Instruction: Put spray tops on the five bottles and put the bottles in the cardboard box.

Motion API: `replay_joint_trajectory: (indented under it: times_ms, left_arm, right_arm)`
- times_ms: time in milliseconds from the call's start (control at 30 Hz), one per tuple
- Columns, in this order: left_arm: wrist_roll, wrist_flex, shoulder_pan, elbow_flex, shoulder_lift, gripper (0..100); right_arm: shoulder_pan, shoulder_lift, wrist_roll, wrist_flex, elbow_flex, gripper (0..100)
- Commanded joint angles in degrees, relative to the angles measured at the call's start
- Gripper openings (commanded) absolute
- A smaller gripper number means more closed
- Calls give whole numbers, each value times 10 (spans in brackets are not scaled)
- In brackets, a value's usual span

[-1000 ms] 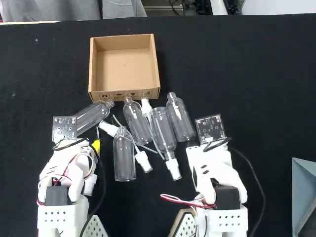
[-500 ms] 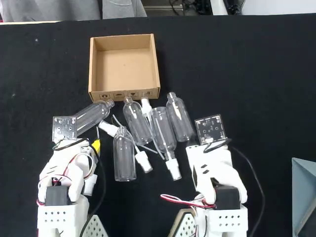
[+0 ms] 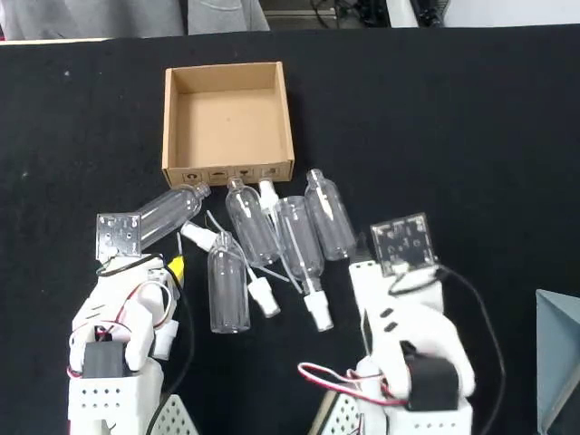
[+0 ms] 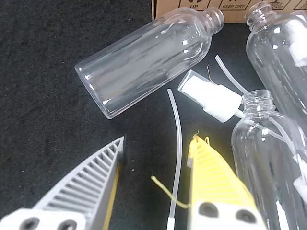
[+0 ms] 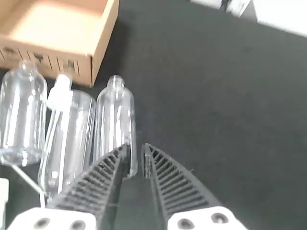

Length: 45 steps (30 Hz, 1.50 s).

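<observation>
High view: five clear bottles [image 3: 299, 237] are lying on their sides on the black table [image 3: 489, 136], clustered between the cardboard box [image 3: 228, 170] and the two arms [image 3: 118, 317]
Cardboard box: is standing open side up, just beyond the bottle necks nearest it
Spray tops [image 3: 263, 295]: white, are lying among the bottles with thin tubes trailing over the table; whether any is seated on a neck is not showing clearly
Left gripper [image 4: 158, 141]: is hovering low over the table with its jaws spread apart, gripping nothing, a thin dip tube [image 4: 175, 124] running between them
Left wrist view: an uncapped bottle [image 4: 148, 60] is lying tilted with its neck toward the box, and a loose spray top [image 4: 211, 98] is resting beside the neck of another bottle [image 4: 268, 148]
Right gripper [image 5: 135, 147]: is hanging with its jaws almost together, a thin gap showing between the tips, holding nothing, near the base of the rightmost bottle [image 5: 115, 124]
</observation>
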Motion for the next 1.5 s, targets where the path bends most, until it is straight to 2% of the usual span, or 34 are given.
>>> replay_joint_trajectory:
  times_ms: [0,200,400,633,1167,1467]
  left_arm:
    - [0,3,-3,13,-3,200]
    - [0,3,-3,13,-3,200]
    - [0,3,-3,13,-3,200]
    - [0,3,-3,13,-3,200]
    - [0,3,-3,13,-3,200]
    - [0,3,-3,13,-3,200]
  right_arm:
    - [1,-37,12,13,-74,12]
    - [-18,-7,41,4,-100,12]
    - [-21,81,43,-5,-224,12]
    - [-20,224,45,44,-352,14]
    - [-21,378,46,76,-442,15]
    - [-22,505,41,128,-576,54]
